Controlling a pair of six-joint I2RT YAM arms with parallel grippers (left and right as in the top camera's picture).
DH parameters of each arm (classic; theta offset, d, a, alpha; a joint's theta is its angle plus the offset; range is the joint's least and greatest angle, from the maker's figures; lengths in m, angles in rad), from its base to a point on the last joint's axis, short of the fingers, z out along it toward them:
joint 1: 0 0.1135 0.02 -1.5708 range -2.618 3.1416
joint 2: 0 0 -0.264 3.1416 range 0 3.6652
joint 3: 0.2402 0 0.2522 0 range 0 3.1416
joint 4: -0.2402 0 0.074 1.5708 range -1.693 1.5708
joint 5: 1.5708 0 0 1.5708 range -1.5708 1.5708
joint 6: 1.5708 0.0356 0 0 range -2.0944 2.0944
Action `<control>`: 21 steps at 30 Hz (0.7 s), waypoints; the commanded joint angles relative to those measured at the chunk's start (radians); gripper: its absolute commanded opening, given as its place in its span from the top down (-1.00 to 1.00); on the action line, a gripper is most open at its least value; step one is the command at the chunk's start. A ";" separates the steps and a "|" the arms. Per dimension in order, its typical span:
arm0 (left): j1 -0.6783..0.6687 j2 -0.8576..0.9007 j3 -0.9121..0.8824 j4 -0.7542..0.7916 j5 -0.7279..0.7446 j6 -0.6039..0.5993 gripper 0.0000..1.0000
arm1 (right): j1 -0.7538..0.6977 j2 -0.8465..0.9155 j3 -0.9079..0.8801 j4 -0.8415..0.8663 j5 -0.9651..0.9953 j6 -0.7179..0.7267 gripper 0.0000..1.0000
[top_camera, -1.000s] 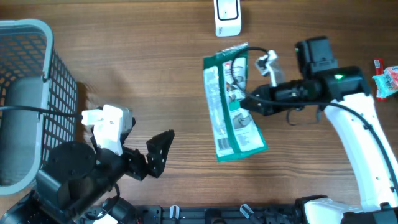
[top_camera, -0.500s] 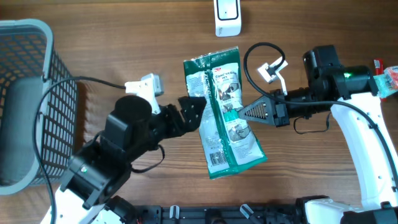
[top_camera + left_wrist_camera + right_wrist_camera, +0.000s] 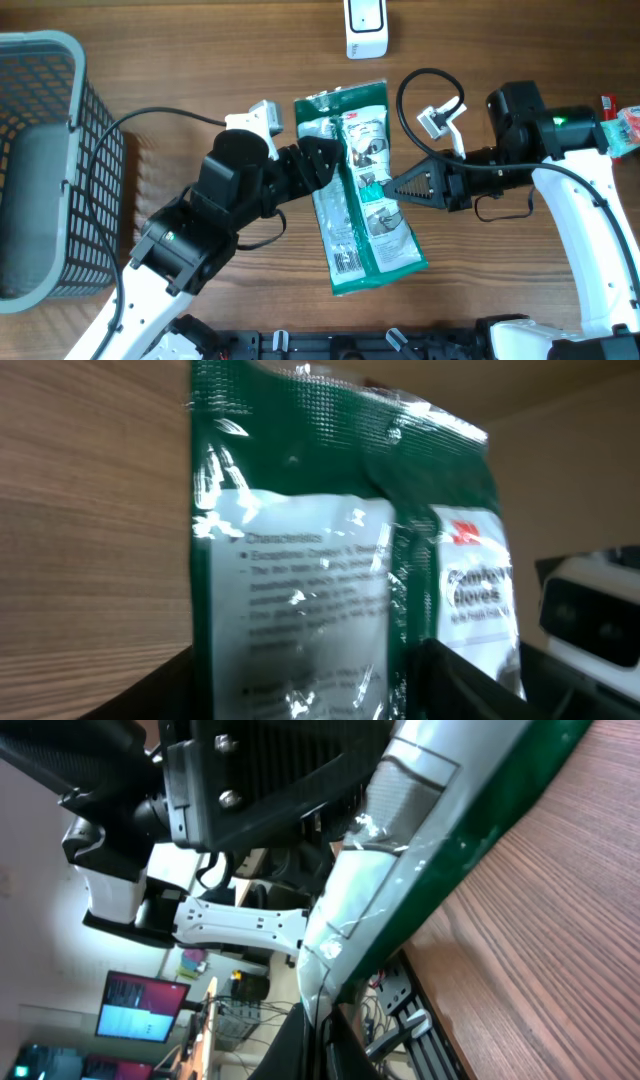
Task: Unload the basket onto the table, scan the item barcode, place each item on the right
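Pinching the packet point(image 3: 355, 225) at 3 o'clock, the right gripper point(image 3: 388, 186) holds it; the left gripper point(image 3: 322, 165) sits at 9 o'clock, its jaws partly open, whether closing or not impossible to tell.

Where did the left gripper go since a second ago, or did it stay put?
Yes, it moved: in the overhead view the left gripper went up and right, away from the basket, to the green packet's left edge.

Green packet point(image 3: 340, 590): print blurring in left wrist view, lower end running off frame. White scanner point(image 3: 365, 30) getting cropped at far edge overhead.
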 commanded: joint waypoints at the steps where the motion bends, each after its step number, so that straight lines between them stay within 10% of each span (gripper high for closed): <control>1: 0.005 0.003 -0.006 0.034 0.011 -0.014 0.49 | -0.002 -0.010 0.011 -0.005 0.003 -0.031 0.91; 4: 0.024 -0.009 -0.005 0.026 0.010 -0.013 0.92 | -0.004 -0.010 0.011 0.024 0.084 -0.027 0.91; 9: 0.074 -0.051 -0.005 0.016 0.036 -0.014 0.92 | -0.004 -0.010 0.011 0.188 0.309 0.185 0.69; 11: 0.092 -0.069 -0.005 0.015 0.061 -0.014 0.92 | -0.004 -0.010 0.011 0.233 0.315 0.184 -0.64; 12: 0.100 -0.077 -0.005 0.016 0.068 -0.014 0.92 | -0.004 -0.010 0.011 0.250 0.318 0.178 -1.00; 21: 0.172 -0.164 -0.005 0.116 0.220 -0.014 0.92 | -0.004 -0.007 -0.078 0.436 0.072 0.023 -0.99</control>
